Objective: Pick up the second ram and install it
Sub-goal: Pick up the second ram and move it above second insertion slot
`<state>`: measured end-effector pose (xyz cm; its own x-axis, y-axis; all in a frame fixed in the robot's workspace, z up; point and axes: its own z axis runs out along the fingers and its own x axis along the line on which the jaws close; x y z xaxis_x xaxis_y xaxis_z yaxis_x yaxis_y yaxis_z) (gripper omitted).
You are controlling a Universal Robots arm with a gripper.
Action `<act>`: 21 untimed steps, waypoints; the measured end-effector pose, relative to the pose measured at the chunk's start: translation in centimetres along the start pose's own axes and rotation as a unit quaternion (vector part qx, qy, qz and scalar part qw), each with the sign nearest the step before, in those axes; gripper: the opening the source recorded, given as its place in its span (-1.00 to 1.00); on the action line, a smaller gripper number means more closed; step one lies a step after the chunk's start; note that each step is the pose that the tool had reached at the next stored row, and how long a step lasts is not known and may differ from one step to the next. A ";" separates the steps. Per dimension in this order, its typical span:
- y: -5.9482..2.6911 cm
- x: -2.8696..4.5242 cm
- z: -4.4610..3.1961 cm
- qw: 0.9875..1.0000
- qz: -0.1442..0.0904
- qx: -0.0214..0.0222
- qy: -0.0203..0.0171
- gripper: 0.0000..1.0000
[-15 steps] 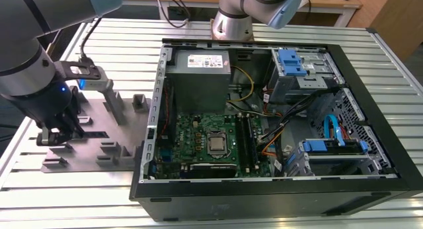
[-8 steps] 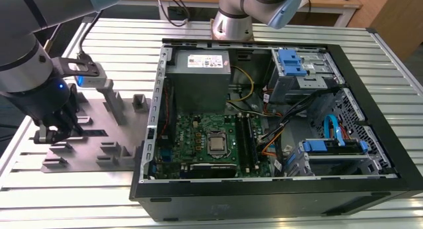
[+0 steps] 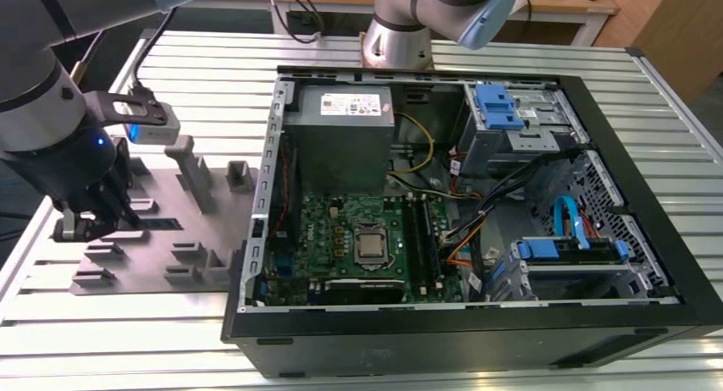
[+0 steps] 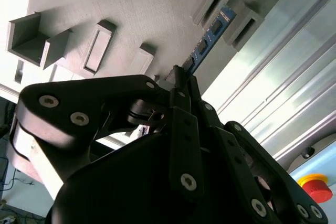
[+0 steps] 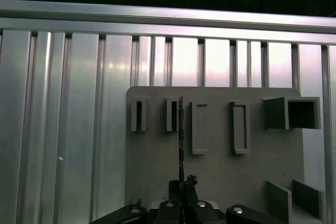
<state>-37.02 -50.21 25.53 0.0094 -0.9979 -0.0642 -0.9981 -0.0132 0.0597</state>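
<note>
DESK: Where is the second ram (image 4: 209,39)?

PHOTOGRAPHER: In the claw (image 4: 181,80). In the second wrist view the slim blue strip runs out from the narrowed jaws, which pinch its near end. Its far end lies between two raised pocket blocks of the grey holder plate (image 4: 105,9). Whether the strip is clear of the plate cannot be told.

DESK: And the first wrist view?

PHOTOGRAPHER: There the strip is seen edge-on, a thin dark line running from the claw to one of the plate's slots.

DESK: The wider scene?

PHOTOGRAPHER: In the exterior view the arm (image 3: 46,95) stands at the exterior view's left, with the claw down over the holder plate. The plate lies on the slatted aluminium bench (image 3: 632,78), just beside an open computer case (image 3: 452,344) laid on its side. The green motherboard (image 3: 339,230) shows inside the case, well apart from the claw.
</note>
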 end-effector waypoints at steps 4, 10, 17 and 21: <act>0.08 -0.09 -1.31 1.000 0.000 0.000 0.000 -0.78; 0.13 -0.14 -2.09 1.000 0.000 0.000 0.000 -0.78; 0.18 -0.20 -3.03 1.000 0.000 0.000 0.000 -0.78; 0.22 -0.23 -3.63 1.000 0.000 0.000 0.000 -0.78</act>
<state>-37.02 -50.20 29.17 0.0094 -0.9979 -0.0642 -0.9981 -0.0133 0.0597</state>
